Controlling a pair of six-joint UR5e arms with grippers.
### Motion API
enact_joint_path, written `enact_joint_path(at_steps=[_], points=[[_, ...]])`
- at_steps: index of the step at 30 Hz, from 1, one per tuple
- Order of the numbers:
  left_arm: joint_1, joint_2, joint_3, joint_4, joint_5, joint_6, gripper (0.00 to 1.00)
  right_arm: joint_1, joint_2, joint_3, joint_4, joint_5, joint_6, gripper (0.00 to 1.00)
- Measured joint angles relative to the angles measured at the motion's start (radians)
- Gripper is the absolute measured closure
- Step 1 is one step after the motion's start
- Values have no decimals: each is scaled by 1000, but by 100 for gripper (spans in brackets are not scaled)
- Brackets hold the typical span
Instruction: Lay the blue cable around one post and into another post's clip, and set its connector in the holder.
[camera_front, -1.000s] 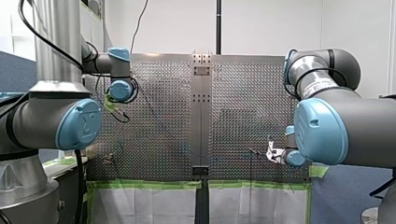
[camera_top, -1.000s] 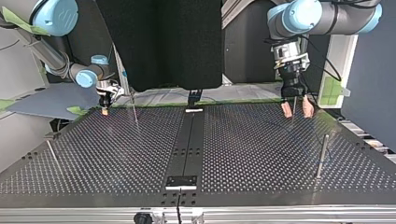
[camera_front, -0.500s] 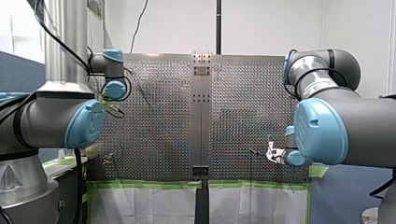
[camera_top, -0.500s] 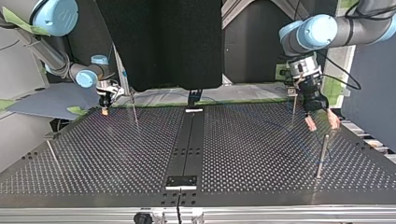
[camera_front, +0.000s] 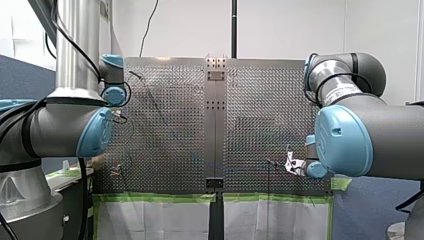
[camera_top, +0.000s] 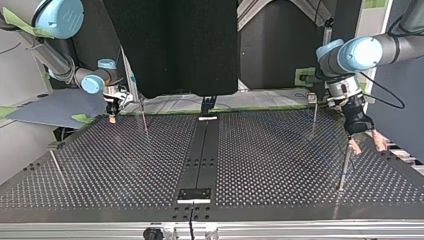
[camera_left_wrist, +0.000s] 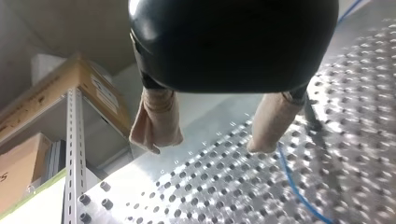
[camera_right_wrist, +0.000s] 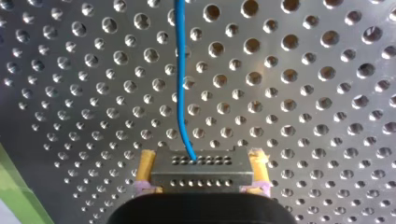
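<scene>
Right pincer (camera_right_wrist: 201, 158) clamped on connector (camera_right_wrist: 201, 173), at bench (camera_right_wrist: 303, 93) edge nearest arms; blue cable (camera_right_wrist: 180, 70) trails ahead. Left pincer (camera_left_wrist: 206, 145) wide open, empty, beside cable near post (camera_top: 345, 165). Routing, clipping, seating judged undone.

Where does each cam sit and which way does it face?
Front: behind both shoulders, facing out over the table; left arm and right arm fill its sides.
Top: across the table, facing the arms; sides crossed.
Left wrist: looking along open jaws at the table's edge.
Right wrist: looking along jaws shut on the connector.
Shared: both wrist views show the cable.
</scene>
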Motion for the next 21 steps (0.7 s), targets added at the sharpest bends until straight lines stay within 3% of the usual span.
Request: enact_joint_path(at_steps=[13,21], points=[[-16,0,22,-19,119,-125,0,0,1,0,-1,0,0,96],[-15,-14,39,-12,113,-148,0,0,1,0,-2,0,0,96]])
